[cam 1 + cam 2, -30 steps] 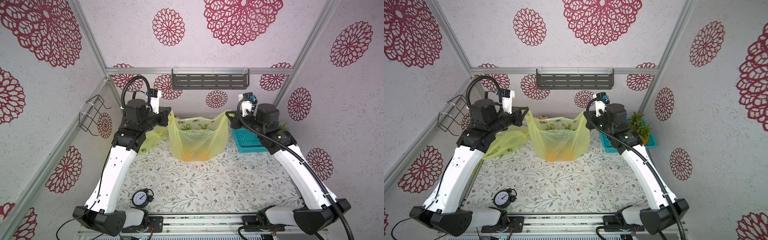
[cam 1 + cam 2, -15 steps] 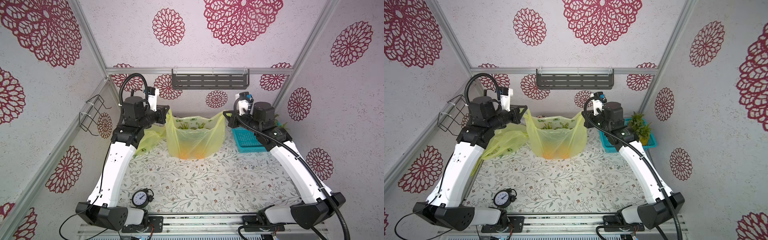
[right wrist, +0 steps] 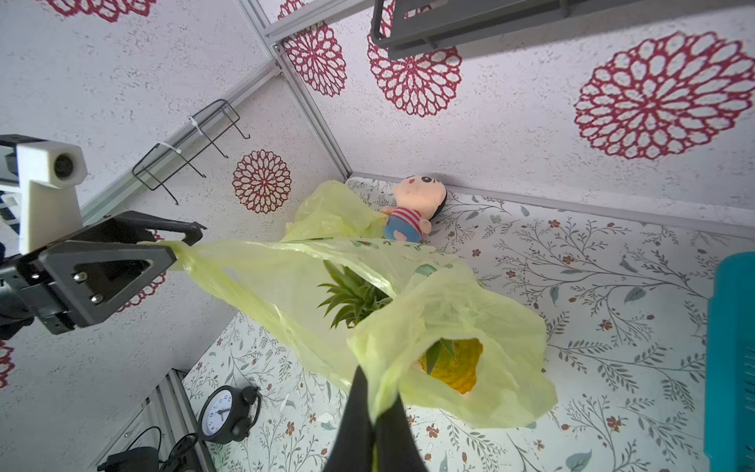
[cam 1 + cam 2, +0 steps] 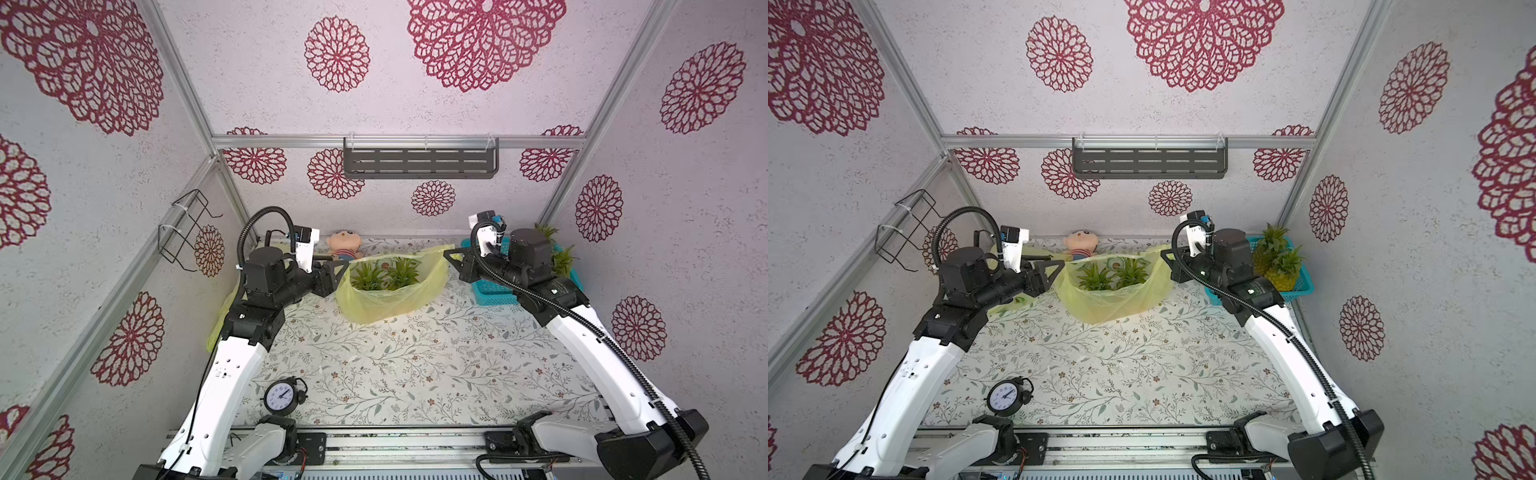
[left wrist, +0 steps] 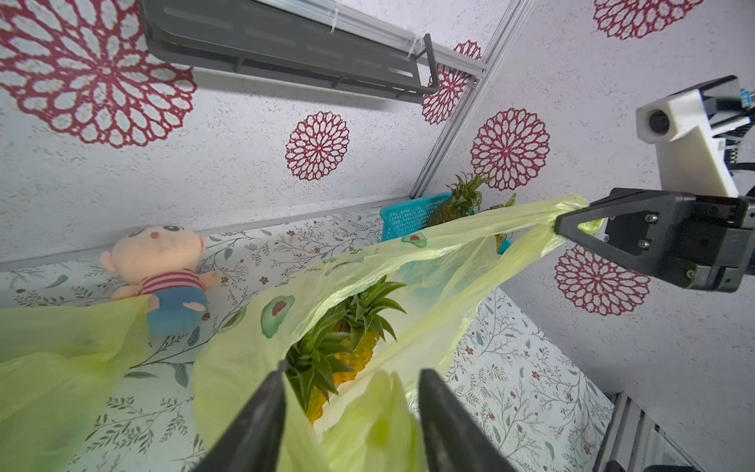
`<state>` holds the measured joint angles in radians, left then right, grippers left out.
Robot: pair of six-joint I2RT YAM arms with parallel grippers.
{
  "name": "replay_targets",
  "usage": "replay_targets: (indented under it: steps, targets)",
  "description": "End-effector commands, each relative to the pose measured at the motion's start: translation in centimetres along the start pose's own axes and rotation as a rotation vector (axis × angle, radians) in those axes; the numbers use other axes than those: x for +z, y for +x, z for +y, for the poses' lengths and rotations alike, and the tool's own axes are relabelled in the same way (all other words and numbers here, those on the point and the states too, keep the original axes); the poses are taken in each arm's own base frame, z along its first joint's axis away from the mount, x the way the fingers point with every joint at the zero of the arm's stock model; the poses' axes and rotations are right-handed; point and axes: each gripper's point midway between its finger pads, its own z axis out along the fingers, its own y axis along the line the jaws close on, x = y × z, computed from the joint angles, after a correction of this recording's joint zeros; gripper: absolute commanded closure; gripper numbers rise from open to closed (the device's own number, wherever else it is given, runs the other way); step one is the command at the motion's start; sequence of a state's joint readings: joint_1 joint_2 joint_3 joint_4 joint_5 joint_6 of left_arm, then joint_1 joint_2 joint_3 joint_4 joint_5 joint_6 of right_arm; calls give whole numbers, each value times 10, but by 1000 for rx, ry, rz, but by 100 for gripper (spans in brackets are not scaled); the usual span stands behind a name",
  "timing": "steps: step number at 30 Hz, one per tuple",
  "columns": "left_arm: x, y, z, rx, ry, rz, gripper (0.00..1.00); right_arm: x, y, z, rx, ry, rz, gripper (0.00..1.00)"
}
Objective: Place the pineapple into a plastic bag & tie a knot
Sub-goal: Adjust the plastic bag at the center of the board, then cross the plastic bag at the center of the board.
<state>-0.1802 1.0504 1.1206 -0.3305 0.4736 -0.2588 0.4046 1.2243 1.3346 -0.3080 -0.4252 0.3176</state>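
At the plastic bag's (image 4: 386,299) left handle, my left end effector (image 5: 353,370) stands open, the yellow film lying loose between its jaws. Inside the bag, which sits on the floral surface (image 4: 415,365), two pineapples stand crown up. At the bag's right handle, my right end effector (image 4: 449,254) is clamped on the film and holds it taut. Bagging looks done and knotting is in hand. Next, I judge, both handles must be regripped and crossed above the crowns.
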Motion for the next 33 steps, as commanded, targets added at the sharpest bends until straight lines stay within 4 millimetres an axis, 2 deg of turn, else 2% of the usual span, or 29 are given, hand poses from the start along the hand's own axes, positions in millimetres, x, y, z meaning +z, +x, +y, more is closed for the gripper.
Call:
replay_targets:
  steps: [1, 3, 5, 12, 14, 18, 20, 22, 25, 27, 31, 33]
  targets:
    - [-11, -16, -4, 77, 1, -100, 12, -5, -20, 15, -17, -60, -70, 100]
    - [-14, -13, -2, 95, -13, -129, 4, -3, -19, 14, -12, -59, -65, 100]
    - [-16, -8, -2, 112, -10, -153, 1, -1, -18, 13, -11, -59, -59, 100]
    - [-11, 4, -3, 225, 36, -279, 1, 3, -17, 10, -9, -54, -52, 100]
    - [-7, 2, -5, 272, 63, -334, 1, 4, -17, 9, -8, -53, -51, 100]
    - [4, -7, 6, 305, 29, -393, 1, 7, -15, 8, -3, -52, -44, 100]
    - [10, -12, 6, 312, 49, -408, 0, 7, -14, 6, 0, -46, -40, 100]
    - [16, -15, 3, 314, 81, -416, 7, 8, -11, 5, 1, -43, -32, 100]
    - [24, -18, -4, 312, 144, -402, 29, 9, -7, 9, -2, -62, -15, 100]
    - [28, -20, -7, 295, 180, -393, 48, 13, -2, 17, -18, -86, 4, 100]
    - [39, -21, -9, 251, 228, -362, 73, 24, 10, 39, -73, -139, 49, 100]
    - [48, -20, -10, 223, 244, -328, 89, 36, 21, 52, -101, -169, 85, 100]
